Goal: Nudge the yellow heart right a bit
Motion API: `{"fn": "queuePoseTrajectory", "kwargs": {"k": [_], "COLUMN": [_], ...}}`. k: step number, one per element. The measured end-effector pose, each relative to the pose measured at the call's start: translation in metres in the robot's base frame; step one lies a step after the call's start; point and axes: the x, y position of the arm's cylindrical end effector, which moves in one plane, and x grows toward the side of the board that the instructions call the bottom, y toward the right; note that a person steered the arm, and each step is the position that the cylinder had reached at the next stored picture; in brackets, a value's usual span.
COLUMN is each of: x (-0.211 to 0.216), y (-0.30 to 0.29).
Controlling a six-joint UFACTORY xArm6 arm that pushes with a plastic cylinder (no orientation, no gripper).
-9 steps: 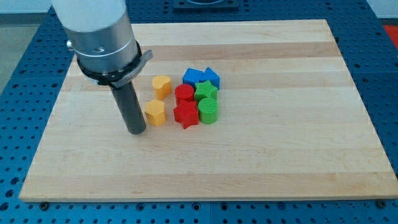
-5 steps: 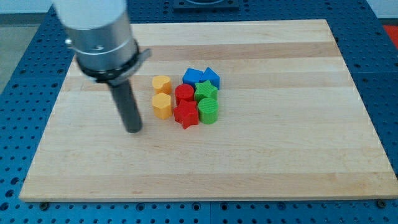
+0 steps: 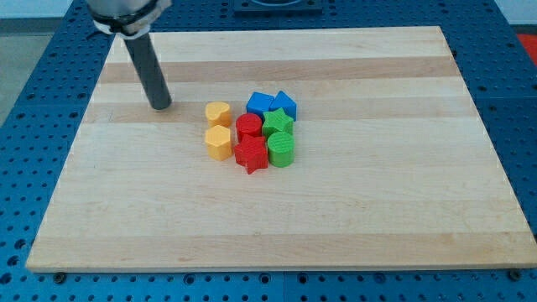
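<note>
Yellow heart block [image 3: 218, 113] is waiting, unmoved.
You are seeing my tip [image 3: 159, 106] swinging from lower left to its upper left, apart; no gripper, so no jaw state to tell.

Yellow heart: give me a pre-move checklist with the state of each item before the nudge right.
1. My tip in view: ok.
2. Tip on the left of the yellow heart, the side to push from: ok.
3. Tip touching the heart: not ok, bare board lies between them.
4. Tip level with the heart: roughly ok, it sits slightly nearer the view's top.
5. Room on the heart's right: not ok for more than a small nudge; the red block and blue block stand close by.
6. Yellow hexagon clear of the path: ok, it lies below the heart.
</note>
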Motion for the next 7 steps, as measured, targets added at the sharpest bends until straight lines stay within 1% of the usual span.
{"fn": "queuePoseTrajectory", "kwargs": {"k": [2,3,5,7], "x": [0.03,0.038,0.038,0.036], "y": [0.028,0.042,0.066,0.062]}}
